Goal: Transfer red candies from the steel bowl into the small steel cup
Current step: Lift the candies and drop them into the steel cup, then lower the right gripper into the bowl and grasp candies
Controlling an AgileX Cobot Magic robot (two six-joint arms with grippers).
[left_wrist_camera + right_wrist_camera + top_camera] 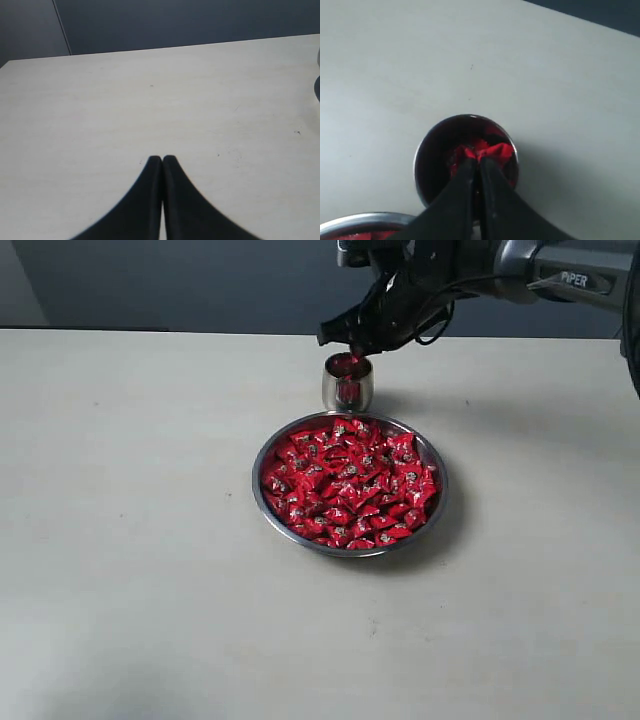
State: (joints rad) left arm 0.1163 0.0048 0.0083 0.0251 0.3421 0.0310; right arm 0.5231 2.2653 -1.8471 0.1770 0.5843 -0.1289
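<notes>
The steel bowl (262,502) sits mid-table, heaped with red candies (350,485). Just behind it stands the small steel cup (347,390), with red showing inside. My right gripper (355,345) hangs right over the cup's mouth. In the right wrist view this gripper (479,161) is shut on a red candy (495,149), which sticks out past the tips above the cup (427,150). The bowl's rim (365,220) shows at that picture's edge. My left gripper (162,159) is shut with nothing in it, over bare table, and is out of the exterior view.
The pale table (130,540) spreads wide to the left and front of the bowl. A dark wall (200,280) runs behind the table's far edge. The right arm (560,275) reaches in from the upper right.
</notes>
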